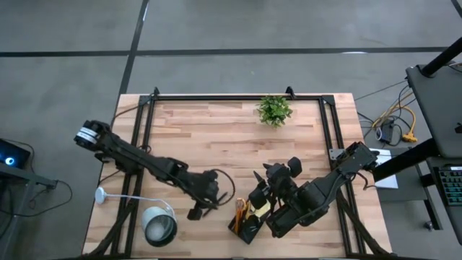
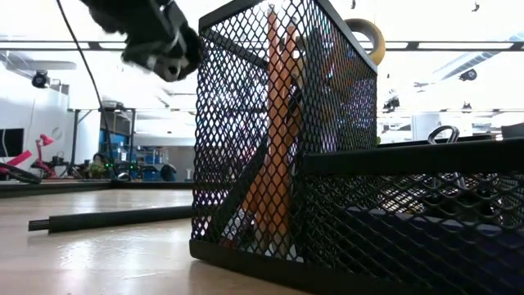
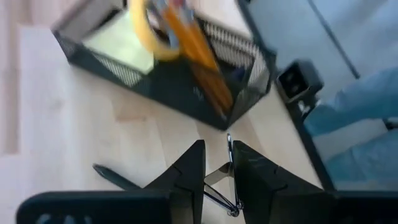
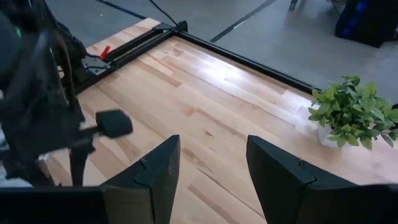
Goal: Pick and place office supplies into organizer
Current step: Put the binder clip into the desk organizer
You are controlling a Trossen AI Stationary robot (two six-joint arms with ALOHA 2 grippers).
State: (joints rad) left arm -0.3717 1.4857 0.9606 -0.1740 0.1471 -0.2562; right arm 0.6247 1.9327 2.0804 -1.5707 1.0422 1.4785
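We note the black mesh organizer (image 2: pixel 327 164), filling the low view's right, holds orange pencils (image 2: pixel 274 123); the left gripper (image 3: pixel 216 171) pinches a binder clip (image 3: pixel 224 186), light, stiff, best held by its wire handles; right gripper (image 4: pixel 208 162) spread, empty.

Black wire-mesh organizer (image 2: pixel 327 164) fills the low view, cut off at right and bottom edges; its mesh half hides the orange pencils (image 2: pixel 274 139). Left wrist view is motion-blurred. Small metal piece between the left gripper (image 3: pixel 217 165) fingers: can't identify
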